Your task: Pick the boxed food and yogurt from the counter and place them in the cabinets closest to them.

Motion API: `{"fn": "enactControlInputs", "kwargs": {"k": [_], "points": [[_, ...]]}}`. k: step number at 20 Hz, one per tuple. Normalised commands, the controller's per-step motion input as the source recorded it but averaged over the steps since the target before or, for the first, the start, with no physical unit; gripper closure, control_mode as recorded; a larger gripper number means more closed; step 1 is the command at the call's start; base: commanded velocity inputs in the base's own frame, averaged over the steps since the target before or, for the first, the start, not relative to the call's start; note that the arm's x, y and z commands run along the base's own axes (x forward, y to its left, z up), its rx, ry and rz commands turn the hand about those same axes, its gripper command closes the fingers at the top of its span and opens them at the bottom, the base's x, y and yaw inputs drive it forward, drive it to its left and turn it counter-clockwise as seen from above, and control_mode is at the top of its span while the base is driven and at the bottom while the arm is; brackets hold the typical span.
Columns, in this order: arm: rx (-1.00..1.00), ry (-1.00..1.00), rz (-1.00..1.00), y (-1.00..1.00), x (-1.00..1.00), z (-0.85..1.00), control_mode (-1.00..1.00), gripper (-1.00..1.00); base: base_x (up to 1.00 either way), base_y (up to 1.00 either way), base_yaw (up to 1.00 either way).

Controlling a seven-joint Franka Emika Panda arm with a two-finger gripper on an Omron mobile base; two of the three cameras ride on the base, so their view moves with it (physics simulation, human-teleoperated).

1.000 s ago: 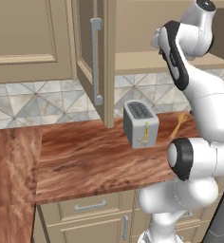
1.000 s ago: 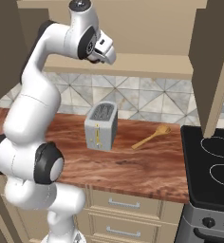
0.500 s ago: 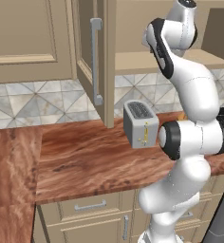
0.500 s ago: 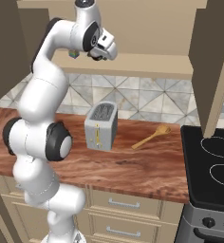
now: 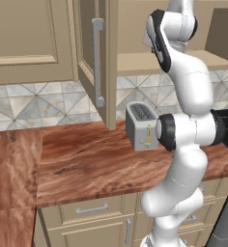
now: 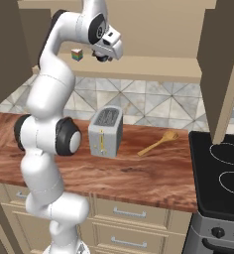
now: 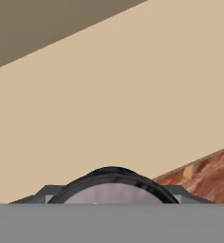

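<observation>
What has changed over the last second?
The arm swung its lower links toward the toaster. The hand stayed high by the cabinet shelf, still holding the yogurt. Nothing was let go. Toaster and wooden spoon did not move.

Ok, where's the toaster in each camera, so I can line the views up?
Left base view: the toaster stands right of centre on the counter, its right edge behind the arm.
Right base view: left of centre, on the counter beside the arm.
Hand view: this looks at a tan cabinet surface, with a strip of counter at lower right.
Shared landmark: the reddish wood-grain counter.
</observation>
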Motion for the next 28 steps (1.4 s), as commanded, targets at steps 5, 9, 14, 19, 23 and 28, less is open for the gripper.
{"fn": "enactControlInputs", "kwargs": {"k": [5,9,14,19,23,28], "points": [[-0.03,0.03,0.0,0.0,0.05,-0.05,-1.0,1.0,0.0,0.0,0.0],[-0.05,0.05,0.03,0.0,0.17,-0.13,-1.0,1.0,0.0,0.0,0.0],[-0.02,0.09,0.02,0.0,0.5,-0.08,-1.0,1.0,0.0,0.0,0.0],[0.0,0.05,0.03,-0.01,0.71,-0.05,-1.0,1.0,0.0,0.0,0.0],[0.0,0.02,0.03,-0.04,0.82,-0.03,-1.0,1.0,0.0,0.0,0.0],[0.0,0.02,0.02,0.0,0.77,-0.05,-1.0,1.0,0.0,0.0,0.0]]}}
